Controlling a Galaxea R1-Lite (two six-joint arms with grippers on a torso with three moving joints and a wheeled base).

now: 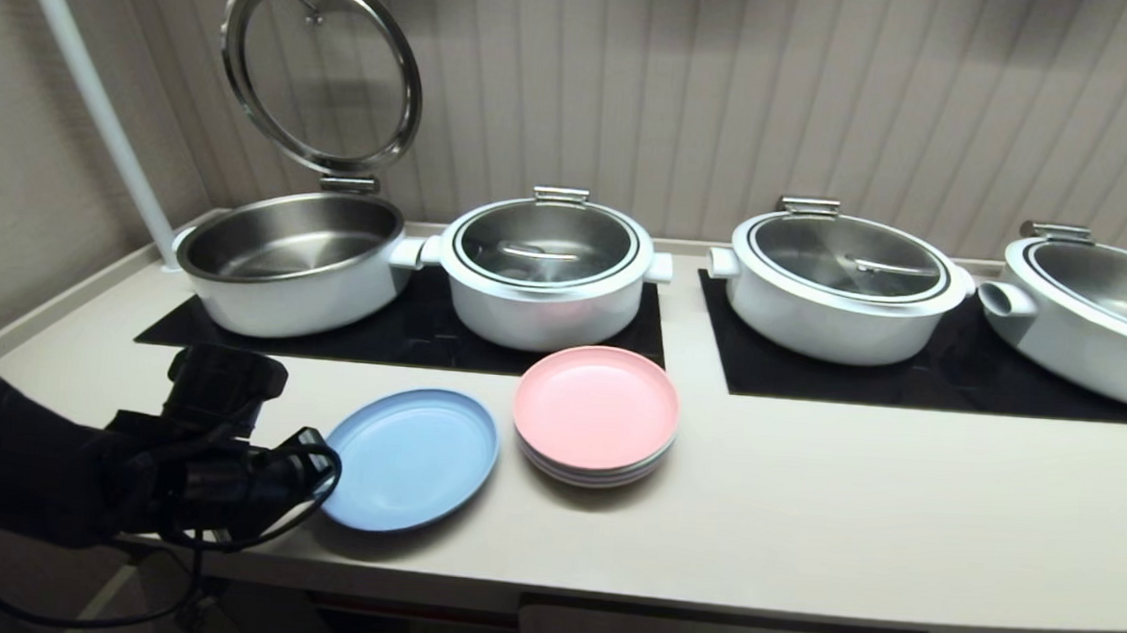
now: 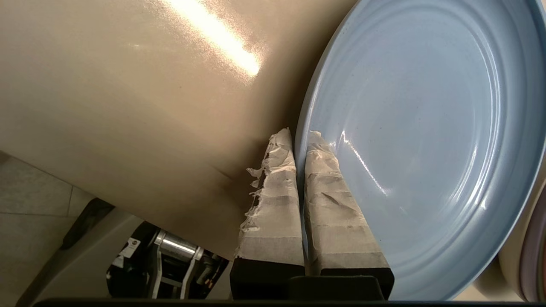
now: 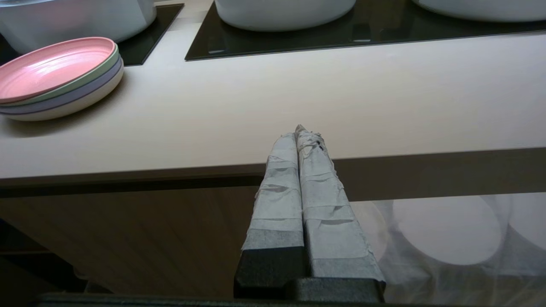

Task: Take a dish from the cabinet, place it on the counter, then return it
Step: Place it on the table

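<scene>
Left gripper pinching rim of blue plate, one taped finger outside, one inside. Plate low over counter near front edge, just beside pink-topped stack. Right gripper pressed together, empty, at counter edge.

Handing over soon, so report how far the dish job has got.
Done: the round light blue plastic plate is out, over the cream countertop. In hand: the left pincer is shut on its rim. Left: return it to the cabinet. The right pincer is shut, empty, at the counter edge.
</scene>
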